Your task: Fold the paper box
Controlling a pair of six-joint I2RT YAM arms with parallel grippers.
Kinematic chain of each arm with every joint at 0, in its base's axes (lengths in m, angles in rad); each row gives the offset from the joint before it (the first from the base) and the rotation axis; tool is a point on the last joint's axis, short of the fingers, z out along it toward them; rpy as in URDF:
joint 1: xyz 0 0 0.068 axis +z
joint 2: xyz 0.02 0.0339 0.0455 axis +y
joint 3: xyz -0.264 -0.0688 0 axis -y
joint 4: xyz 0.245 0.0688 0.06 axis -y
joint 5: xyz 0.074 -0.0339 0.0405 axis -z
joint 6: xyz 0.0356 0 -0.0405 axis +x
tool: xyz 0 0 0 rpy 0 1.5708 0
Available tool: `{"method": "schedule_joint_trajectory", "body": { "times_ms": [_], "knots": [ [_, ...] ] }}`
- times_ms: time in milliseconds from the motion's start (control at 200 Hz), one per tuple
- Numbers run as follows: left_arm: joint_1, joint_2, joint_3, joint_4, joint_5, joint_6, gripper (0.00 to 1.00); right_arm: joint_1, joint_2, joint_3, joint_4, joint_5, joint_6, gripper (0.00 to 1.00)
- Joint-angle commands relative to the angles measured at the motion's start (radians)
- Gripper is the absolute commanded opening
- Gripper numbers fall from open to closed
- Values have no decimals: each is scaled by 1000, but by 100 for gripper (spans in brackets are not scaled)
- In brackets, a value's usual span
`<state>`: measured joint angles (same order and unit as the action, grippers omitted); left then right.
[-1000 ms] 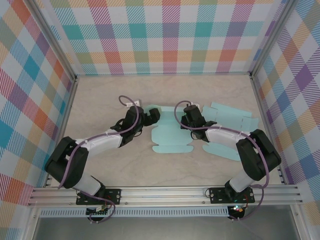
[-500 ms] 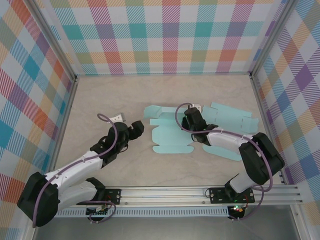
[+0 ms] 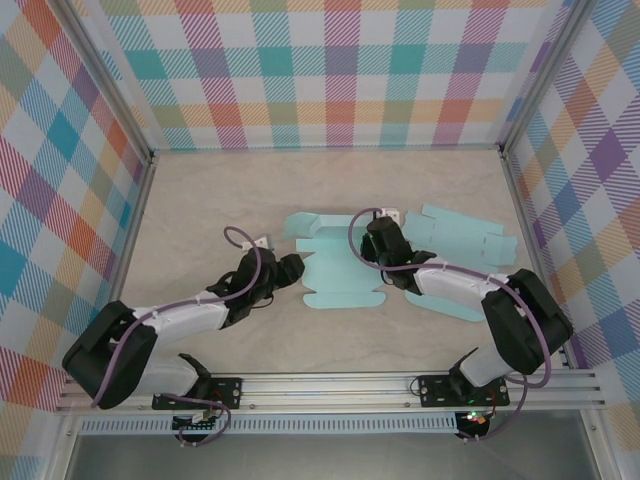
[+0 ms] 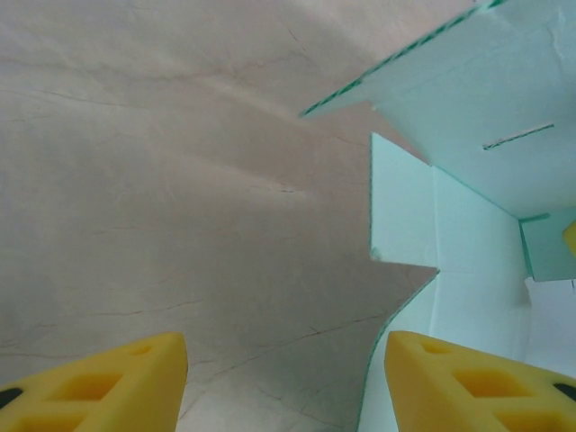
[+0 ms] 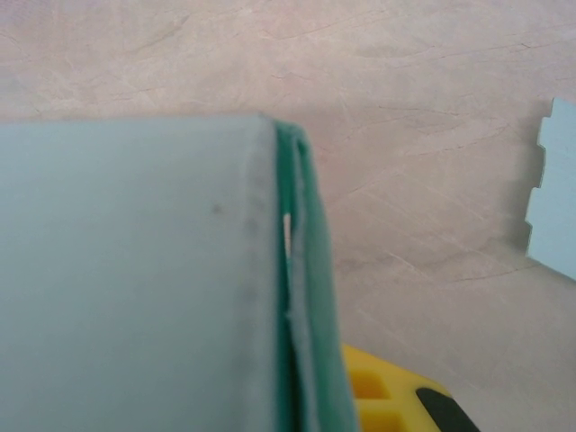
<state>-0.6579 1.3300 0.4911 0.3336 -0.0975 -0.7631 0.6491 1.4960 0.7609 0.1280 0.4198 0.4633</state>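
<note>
We see the flat paper box [image 3: 340, 272] lying mid table [image 3: 210, 200], our left gripper [image 3: 293, 267] spread wide just beside its left edge, our right gripper [image 3: 380, 240] at its folded right flap, pinching it

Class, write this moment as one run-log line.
left tool: open, near paper box left edge | right tool: shut on paper box | fold: unfinished

The paper box [image 3: 340, 270] is thin mint-green card, matt and smooth; its folded edge shows a darker green, slightly fibrous cut. Fingers [image 4: 108, 378] of the left gripper [image 4: 283, 369] and right gripper [image 3: 378, 240] are matt yellow plastic. The table [image 3: 200, 200] under the box is smooth, low-sheen, stone-patterned laminate. The rail [image 3: 330, 385] on the box's near side is brushed metal.
</note>
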Motion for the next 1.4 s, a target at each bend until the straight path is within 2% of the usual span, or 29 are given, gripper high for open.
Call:
{"method": "schedule_joint_trajectory", "body": {
  "times_ms": [0,215,440,775,950,1050,1295,1400],
  "knots": [
    [-16,51,58,106,3,14,59,11,-21,-5,23,16,-7,0],
    [-19,124,112,151,-12,38,52,18,-14,-3,25,10,-12,0],
    [-32,183,172,198,39,50,31,24,9,7,27,4,-12,0],
    [-71,230,229,190,44,73,25,42,34,20,27,-11,-9,0],
    [-92,280,262,200,59,68,25,55,44,25,28,-10,0,0],
    [-95,300,271,214,71,64,30,57,48,26,20,-9,12,0],
    [-95,244,222,230,34,64,27,57,53,27,-23,45,43,0],
    [-95,214,201,244,40,65,22,57,67,32,-28,49,52,0]
  ]
}}
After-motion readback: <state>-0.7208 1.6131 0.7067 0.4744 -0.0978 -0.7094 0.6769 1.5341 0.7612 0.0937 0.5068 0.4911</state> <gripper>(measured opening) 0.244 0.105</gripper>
